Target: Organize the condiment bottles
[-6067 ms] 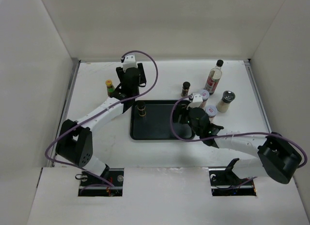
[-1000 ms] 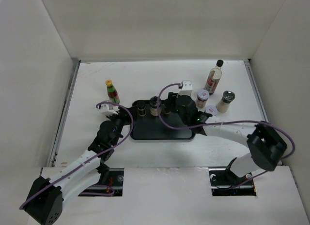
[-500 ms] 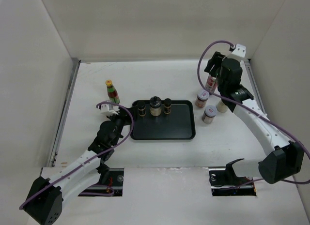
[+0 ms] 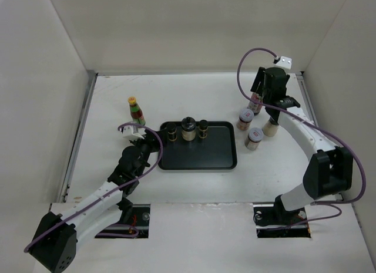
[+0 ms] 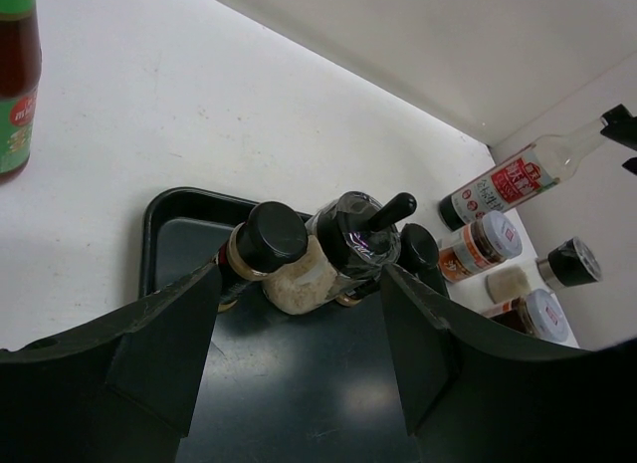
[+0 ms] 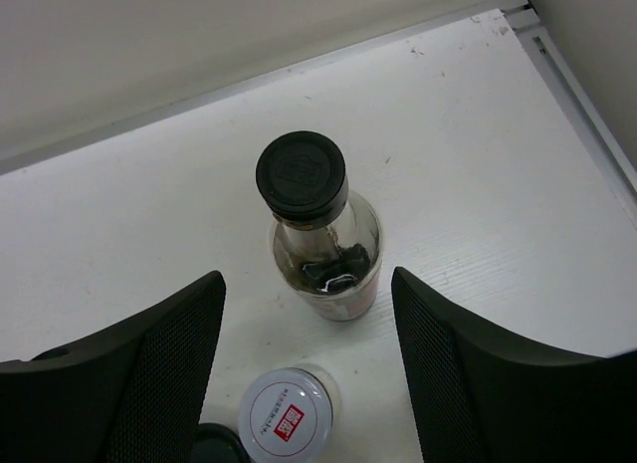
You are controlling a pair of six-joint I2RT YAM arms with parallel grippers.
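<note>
Three small bottles (image 4: pixel 188 129) stand in a row along the back of the black tray (image 4: pixel 200 155). A slim yellow-capped sauce bottle (image 4: pixel 137 111) stands left of the tray. The tall clear black-capped bottle (image 6: pixel 328 264) stands at the back right, with two white-lidded jars (image 4: pixel 245 118) (image 4: pixel 254 138) and a black-capped jar (image 4: pixel 270 127) near it. My right gripper (image 6: pixel 307 282) is open above the tall bottle, a finger on each side, not touching. My left gripper (image 5: pixel 299 284) is open and empty over the tray's near left part, facing the three bottles (image 5: pixel 328 264).
White walls enclose the table on the left, back and right. The right arm (image 4: pixel 305 138) arches over the black-capped jar. The sauce bottle (image 5: pixel 15 95) shows at the far left of the left wrist view.
The right arm left the tray, where two more bottles now stand, and swung to the back right over the tall bottle. The left arm drew back from the sauce bottle earlier and now holds still.
</note>
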